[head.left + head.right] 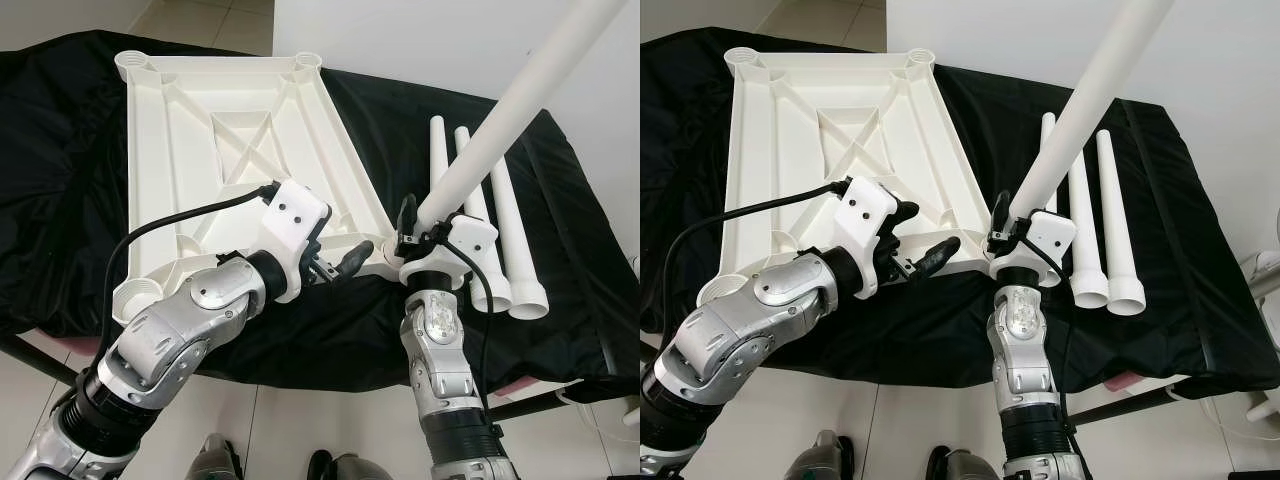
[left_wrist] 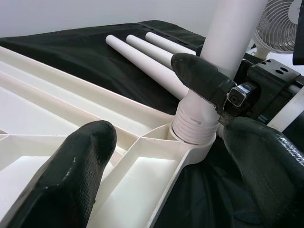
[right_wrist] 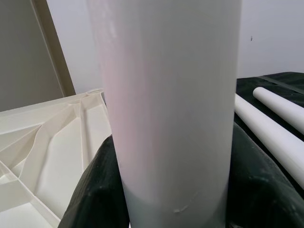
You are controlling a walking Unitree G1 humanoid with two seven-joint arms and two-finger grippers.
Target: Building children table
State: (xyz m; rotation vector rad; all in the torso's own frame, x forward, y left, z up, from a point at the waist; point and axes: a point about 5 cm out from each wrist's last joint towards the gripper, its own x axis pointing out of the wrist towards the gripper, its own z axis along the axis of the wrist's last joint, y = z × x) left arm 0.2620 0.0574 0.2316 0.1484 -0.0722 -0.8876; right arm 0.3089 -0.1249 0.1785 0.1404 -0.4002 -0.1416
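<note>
Legs and tabletop share a counter draped in black cloth in the left eye view: the white tabletop lies upside down, ribs up, from 8 to 12 o'clock, and three spare legs lie side by side at 3 o'clock. The right claw is clamped around the fourth leg, which rises steeply toward 1 o'clock from the tabletop's near corner socket; the left claw, fingers spread, reaches at that same corner from 9 o'clock. The right eye view tells the same, with pale tiled floor below the counter and a white wall behind. From the left wrist view, the leg's threaded foot sits in the socket with ridges still exposed, so I judge it not fully seated; the open left fingers straddle the corner without pinching it, and a fan stands beyond. The right wrist view has the leg close up between its black fingers. Risks: the leg leans, so turning it could cross the threads or pop it out, and an unbraced tabletop could slide on the loose cloth.
</note>
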